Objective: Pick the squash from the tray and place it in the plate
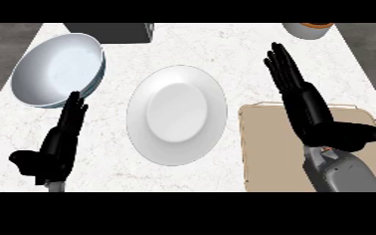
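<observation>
Head view: bowl (55,69) beside plate (176,113) (tray (268,149) right)

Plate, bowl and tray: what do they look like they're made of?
Plate: probably glazed ceramic, smooth plain white with a soft sheen. Bowl: similar, white with a bluish glossy inside. Tray: matte beige, flat and unshiny; perhaps wood or plastic, cannot tell which.

A white marbled counter (228,45) with faint grey veining fills most of the view. Beyond its far left and far right corners lies dark grey floor (15,40). Light falls evenly, with soft shadows.
</observation>
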`<control>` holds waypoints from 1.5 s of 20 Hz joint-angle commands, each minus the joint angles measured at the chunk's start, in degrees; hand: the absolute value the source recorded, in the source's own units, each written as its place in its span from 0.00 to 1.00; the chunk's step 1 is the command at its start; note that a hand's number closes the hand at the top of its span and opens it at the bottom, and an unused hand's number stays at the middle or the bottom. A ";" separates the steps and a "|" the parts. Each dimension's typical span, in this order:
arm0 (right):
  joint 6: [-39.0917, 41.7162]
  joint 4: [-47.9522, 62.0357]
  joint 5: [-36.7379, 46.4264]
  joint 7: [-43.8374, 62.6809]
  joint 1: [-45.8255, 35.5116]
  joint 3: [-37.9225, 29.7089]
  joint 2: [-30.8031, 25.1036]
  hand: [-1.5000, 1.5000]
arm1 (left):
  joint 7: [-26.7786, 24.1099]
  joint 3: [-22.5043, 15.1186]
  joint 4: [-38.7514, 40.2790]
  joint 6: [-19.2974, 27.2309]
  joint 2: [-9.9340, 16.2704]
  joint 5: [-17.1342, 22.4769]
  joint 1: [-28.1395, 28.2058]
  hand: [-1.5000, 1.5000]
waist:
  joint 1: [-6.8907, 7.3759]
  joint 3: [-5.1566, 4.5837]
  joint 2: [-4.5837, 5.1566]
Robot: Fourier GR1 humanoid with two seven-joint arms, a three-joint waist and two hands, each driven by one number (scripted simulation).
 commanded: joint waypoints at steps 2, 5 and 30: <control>4.27 -1.38 -11.69 -1.38 2.51 -11.91 -1.31 0.00 | 0.18 0.69 -0.39 -0.39 4.07 -4.11 -0.41 0.50 | 0.43 -0.34 1.19; 6.01 -1.48 -23.81 -2.05 6.49 -20.38 1.20 0.00 | -1.35 3.80 3.04 0.54 10.10 -8.07 0.61 0.50 | -1.68 0.00 1.27; 11.64 -9.75 -5.25 -0.61 41.21 -35.03 -18.98 0.00 | -3.61 3.38 5.79 -3.54 9.04 -12.07 2.65 0.50 | 0.83 -0.55 1.41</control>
